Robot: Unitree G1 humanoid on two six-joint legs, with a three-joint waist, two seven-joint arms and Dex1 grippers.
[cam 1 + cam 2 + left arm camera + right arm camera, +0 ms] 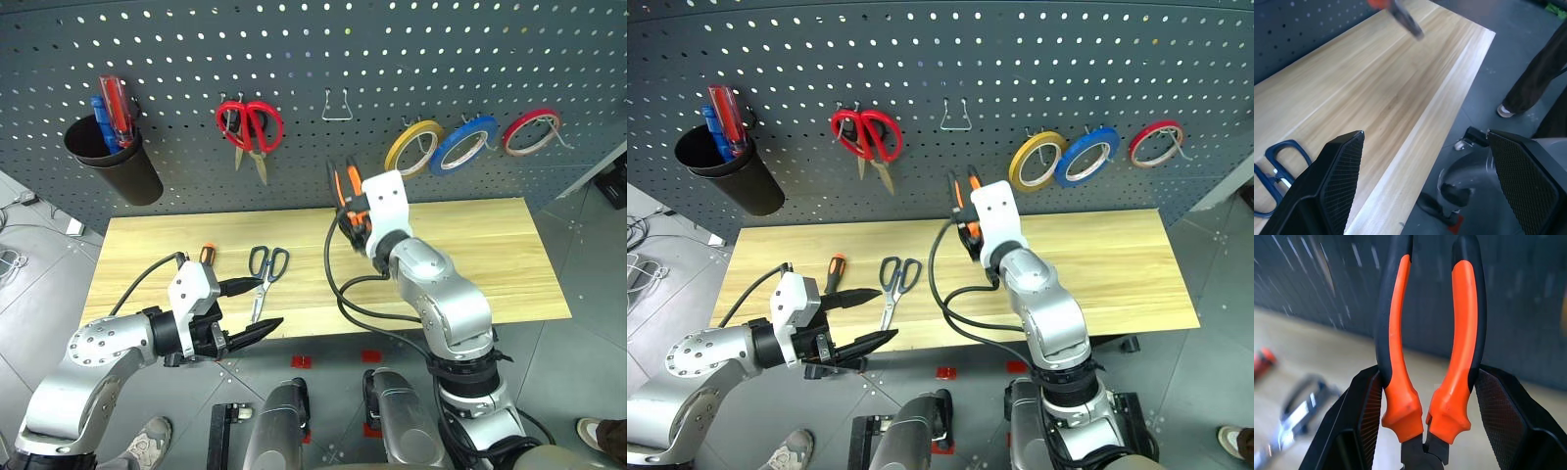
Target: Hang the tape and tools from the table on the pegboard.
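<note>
My right gripper (1427, 401) is shut on the pliers (1396, 347), low on their orange-and-black handles, and holds them up in front of the pegboard (392, 49). In the head view the pliers (344, 184) rise above the table (470, 255). The dark-handled scissors (265, 271) and the orange-and-black screwdriver (207, 255) lie on the table's left part. Just in front of them, over the table's near edge, my left gripper (268, 304) stands open and empty. The yellow tape (412, 147) hangs on a pegboard hook.
An empty wire hook (338, 106) is above the pliers. Red-handled scissors (249, 125), a blue tape ring (462, 144) and a red tape ring (530, 131) hang on the board. A black cup (116, 159) holds red and blue screwdrivers. A person's leg (1530, 81) stands by the table's right end.
</note>
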